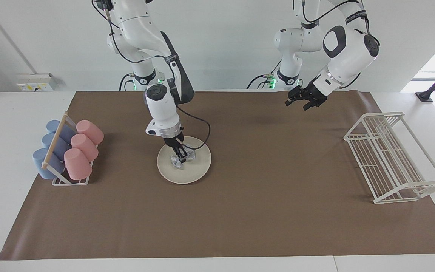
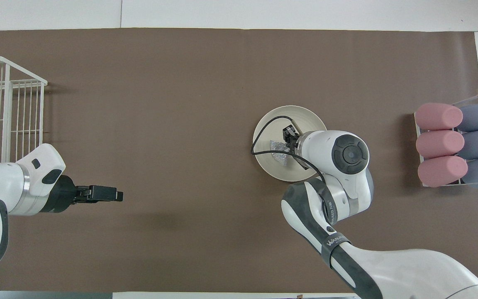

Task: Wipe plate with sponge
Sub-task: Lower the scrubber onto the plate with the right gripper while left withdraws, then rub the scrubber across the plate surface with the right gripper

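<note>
Sponge [image 1: 181, 159] is what we are watching: the right tool [image 1: 181, 155] is clenched on it and pressing it onto the plate [image 1: 198, 170], a little toward the side nearer the robots. We are judging the sponge as light, soft and crumpling easily, so pinching its bunched top, as the tool is doing now, looks sensible. The plate is looking stiff, smooth and breakable, and it is lying loose on the brown surface [image 1: 263, 196], so hard rubbing may be sliding it. From overhead, the right arm's wrist is covering part of the plate and half the sponge, and a black cable is looping over the plate. The left tool [image 1: 303, 101] is waiting in the air, released and empty, over the brown surface.
</note>
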Motion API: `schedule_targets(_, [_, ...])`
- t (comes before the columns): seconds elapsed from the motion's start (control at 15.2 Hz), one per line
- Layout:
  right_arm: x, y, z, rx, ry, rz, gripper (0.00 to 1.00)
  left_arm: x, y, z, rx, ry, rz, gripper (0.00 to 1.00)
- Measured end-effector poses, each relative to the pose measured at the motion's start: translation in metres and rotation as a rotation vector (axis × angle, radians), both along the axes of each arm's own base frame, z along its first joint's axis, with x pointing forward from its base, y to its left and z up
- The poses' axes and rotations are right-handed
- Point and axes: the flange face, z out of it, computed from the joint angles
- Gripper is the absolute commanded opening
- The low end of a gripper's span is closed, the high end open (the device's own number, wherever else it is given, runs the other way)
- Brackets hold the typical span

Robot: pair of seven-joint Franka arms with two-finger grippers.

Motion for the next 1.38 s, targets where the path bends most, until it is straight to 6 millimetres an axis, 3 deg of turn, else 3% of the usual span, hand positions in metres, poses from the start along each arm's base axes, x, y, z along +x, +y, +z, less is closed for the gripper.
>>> schedule_targets(0.13, [-0.012, 0.024, -0.001, 0.014, 0.003, -0.018, 0.00, 0.001, 0.000, 0.001, 0.009, 0.002, 0.011, 1.00])
schedule_targets(0.4, [-0.011, 0.021, -0.002, 0.011, -0.006, 0.007, 0.00, 0.001, 0.000, 0.001, 0.012, 0.004, 0.016, 1.00])
schedule_targets(0.53, [-0.002, 0.003, -0.001, -0.002, -0.019, 0.049, 0.00, 0.001, 0.000, 0.001, 0.015, 0.013, 0.039, 1.00])
schedule_targets(0.79, [0.020, -0.055, -0.002, -0.037, -0.043, 0.123, 0.00, 0.001, -0.001, 0.001, 0.023, 0.030, 0.083, 1.00])
schedule_targets(0.92, [0.024, -0.069, -0.002, -0.047, -0.048, 0.142, 0.00, 0.001, -0.001, 0.001, 0.024, 0.031, 0.086, 1.00])
schedule_targets(1.19, [0.023, -0.063, -0.002, -0.043, -0.046, 0.136, 0.00, 0.001, -0.001, 0.001, 0.024, 0.032, 0.089, 1.00])
schedule_targets(1.38, [0.007, -0.021, -0.001, -0.015, -0.031, 0.080, 0.00, 0.001, -0.001, 0.001, 0.024, 0.031, 0.090, 1.00])
